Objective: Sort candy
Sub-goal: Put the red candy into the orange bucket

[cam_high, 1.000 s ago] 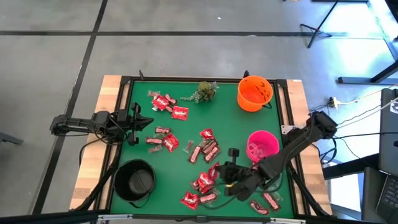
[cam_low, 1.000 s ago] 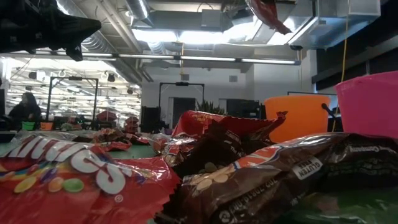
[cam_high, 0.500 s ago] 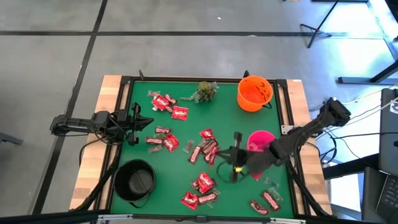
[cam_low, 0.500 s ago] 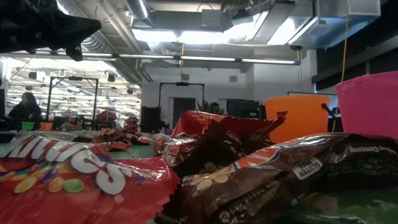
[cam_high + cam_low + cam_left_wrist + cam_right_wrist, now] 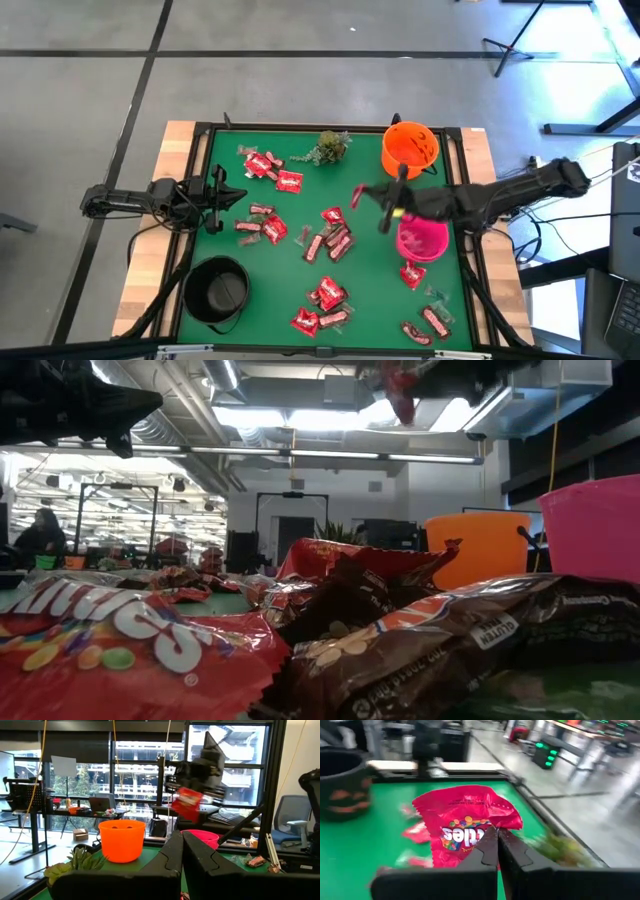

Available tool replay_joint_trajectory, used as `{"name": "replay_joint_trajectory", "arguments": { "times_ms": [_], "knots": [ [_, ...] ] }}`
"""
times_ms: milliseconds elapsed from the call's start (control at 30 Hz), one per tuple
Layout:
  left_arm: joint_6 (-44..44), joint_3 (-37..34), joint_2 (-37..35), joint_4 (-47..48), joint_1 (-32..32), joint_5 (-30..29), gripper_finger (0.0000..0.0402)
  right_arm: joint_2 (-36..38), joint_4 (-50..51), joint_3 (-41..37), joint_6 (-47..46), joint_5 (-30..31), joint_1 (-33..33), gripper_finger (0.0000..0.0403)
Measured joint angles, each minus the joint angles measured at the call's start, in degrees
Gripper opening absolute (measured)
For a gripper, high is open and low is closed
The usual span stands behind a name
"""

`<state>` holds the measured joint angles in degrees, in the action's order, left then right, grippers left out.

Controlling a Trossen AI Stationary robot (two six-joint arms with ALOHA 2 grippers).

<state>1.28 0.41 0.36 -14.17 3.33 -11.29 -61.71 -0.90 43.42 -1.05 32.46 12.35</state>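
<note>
my right gripper (image 5: 372, 205) is raised above the green table mat (image 5: 300, 215), fingers pinched together on a bright red square skittles packet (image 5: 465, 827); the packet hangs clear of the mat, beside the pink plastic bowl (image 5: 422, 238) and near the orange plastic bucket (image 5: 410, 150). the arm reaches in across the mat's right edge and over the pink bowl.

my left gripper (image 5: 222, 197) waits at the mat's left edge, fingers closed together on nothing.

the rest of the candy: red packets and dark brown-red bars lie in loose clusters, one near the far left (image 5: 272, 170), one mid-mat (image 5: 330, 235), one along the near edge (image 5: 325, 305), a few at the near right corner (image 5: 425, 320). one red packet (image 5: 411, 274) lies just beside the pink bowl.

open room: bare mat between the green plant sprig (image 5: 330, 147) and the orange bucket. black pumpkin-face bucket (image 5: 216, 290) fills the near left corner.
</note>
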Motion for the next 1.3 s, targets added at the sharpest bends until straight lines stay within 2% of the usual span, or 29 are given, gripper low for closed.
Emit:
{"name": "replay_joint_trajectory", "arguments": {
  "times_ms": [233, 367, 600, 700, 833, 1000, 1300],
  "knots": [
    [0.0, 0.0, 0.0, 0.0, 0.0, 0.0, 0.0, 9.4, -0.1, -6.1, 0.1, -2.8, -12.7, 0.0],
    [0.0, 0.0, 0.0, 0.0, 0.0, 0.0, 0.0, 12.9, -0.1, -7.6, 0.1, -7.7, -21.7, 0.0],
    [0.0, 0.0, 0.0, 0.0, 0.0, 0.0, 0.0, 14.0, 2.9, -7.8, -0.1, -13.5, -34.0, 0.0],
    [0.0, 0.0, 0.0, 0.0, 0.0, 0.0, 0.0, 14.0, 3.0, -7.8, -0.6, -18.1, -39.0, 0.0],
    [0.0, 0.0, 0.0, 0.0, 0.0, 0.0, 0.0, 14.0, 3.8, -7.8, -2.1, -23.3, -43.9, 0.0],
    [0.0, 0.0, 0.0, 0.0, 0.0, 0.0, 0.0, 14.2, 5.3, -7.8, -2.1, -26.6, -48.1, 0.0],
    [0.0, 0.0, 0.0, 0.0, 0.0, 0.0, 0.0, 14.3, 13.1, -7.8, -0.1, -26.5, -56.1, 0.0]
  ]
}}
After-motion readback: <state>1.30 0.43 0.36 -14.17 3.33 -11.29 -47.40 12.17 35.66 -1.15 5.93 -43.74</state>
